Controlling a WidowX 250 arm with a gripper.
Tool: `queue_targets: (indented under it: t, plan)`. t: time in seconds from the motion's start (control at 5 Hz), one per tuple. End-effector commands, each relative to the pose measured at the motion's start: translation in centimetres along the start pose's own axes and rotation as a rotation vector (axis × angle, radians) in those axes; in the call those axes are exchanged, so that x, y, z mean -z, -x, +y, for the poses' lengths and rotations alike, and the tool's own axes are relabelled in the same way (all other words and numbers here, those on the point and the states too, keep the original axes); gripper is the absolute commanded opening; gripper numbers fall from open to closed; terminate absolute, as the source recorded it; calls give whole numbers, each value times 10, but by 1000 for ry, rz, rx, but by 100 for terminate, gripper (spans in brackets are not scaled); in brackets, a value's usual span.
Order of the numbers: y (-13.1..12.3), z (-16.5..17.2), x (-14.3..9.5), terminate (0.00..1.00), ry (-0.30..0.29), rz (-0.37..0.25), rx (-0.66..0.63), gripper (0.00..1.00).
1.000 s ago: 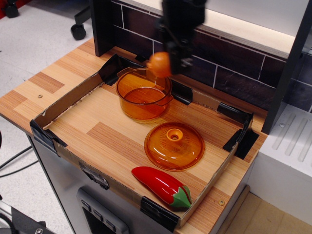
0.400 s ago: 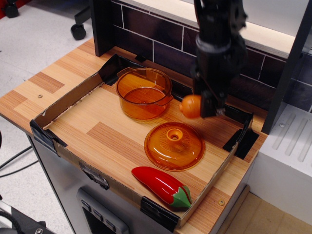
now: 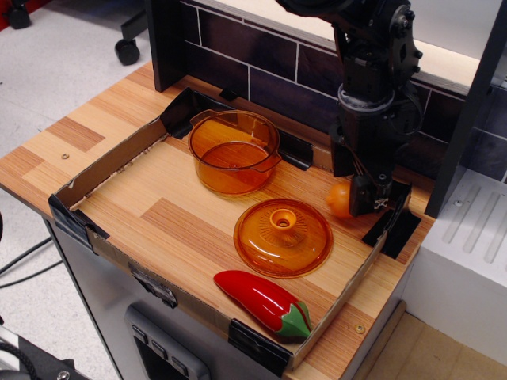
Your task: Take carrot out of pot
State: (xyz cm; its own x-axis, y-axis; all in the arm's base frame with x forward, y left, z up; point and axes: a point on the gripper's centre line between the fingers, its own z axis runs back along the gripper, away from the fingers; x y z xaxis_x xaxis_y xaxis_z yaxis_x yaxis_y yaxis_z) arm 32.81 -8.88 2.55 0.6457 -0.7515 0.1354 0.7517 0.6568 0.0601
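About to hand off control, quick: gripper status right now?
Gripper: open at the carrot, low over the tray's right rear corner, well clear of the pot.

Pot [image 3: 233, 152]: translucent amber plastic, glossy. Lid [image 3: 283, 237]: same glossy amber plastic. Carrot [image 3: 340, 199]: smooth, matt orange. Pepper [image 3: 261, 302]: shiny red. Table [image 3: 75, 134]: wood-grain, matt. Low wall [image 3: 107, 162]: rough cardboard, black tape.
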Motion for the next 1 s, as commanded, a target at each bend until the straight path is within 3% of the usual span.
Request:
queue_targets:
  t: [0.0,0.2,0.4,0.6,0.8]
  plan:
    - [-10,6,-38,0,-48,-68,-30,100]
    - [-12,12,-70,0,-39,-122,-68,100]
    - [-14,14,-85,0,-16,-94,-91,100]
    - [-14,14,-85,0,-16,-94,-91,100]
    - [-14,14,-85,100,-16,-94,-91,100]
